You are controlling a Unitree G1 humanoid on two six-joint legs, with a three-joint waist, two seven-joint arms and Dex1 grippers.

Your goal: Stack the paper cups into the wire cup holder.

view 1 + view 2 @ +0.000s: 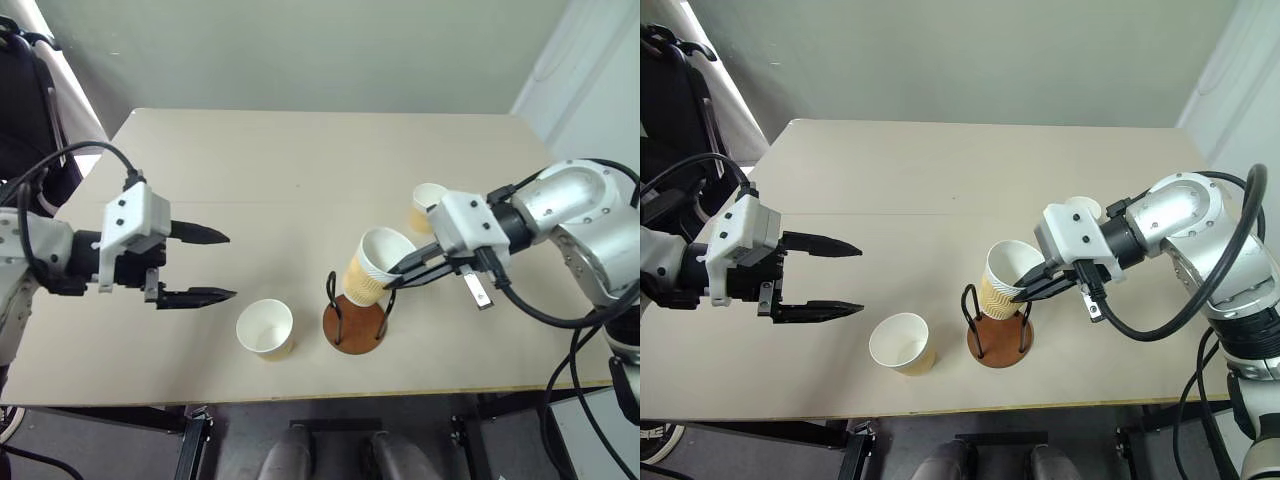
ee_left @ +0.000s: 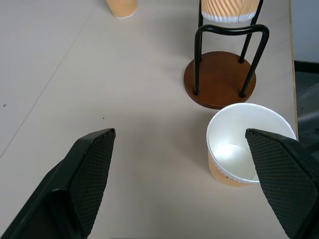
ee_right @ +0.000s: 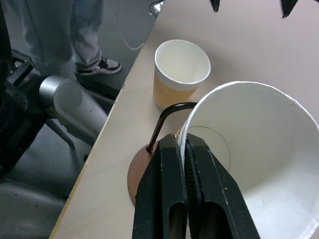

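The right claw (image 1: 400,276) was pinched on the rim of one paper cup (image 1: 374,264), a finger inside the wall and a finger outside. The cup hung tilted, its base lowered between the two black loops of the wire cup holder (image 1: 354,322), which stood directly beneath the fingertips. From where I stood the cup looked partly entered but not seated on the wooden disc.

The left claw (image 1: 205,266) was spread wide and held nothing; a second cup (image 1: 266,328) stood upright on the table (image 1: 300,170) just ahead of and below its tips. A third cup (image 1: 427,206) stood behind the right claw, past its wrist. A person's legs showed beyond the table edge in the right wrist view.

To finish this step well, I judged the cup should be brought upright over the disc's centre before the fingers let go, since released at a slant it might catch on a loop or tip out. The inner finger should then lift straight up so it would not drag the rim along.
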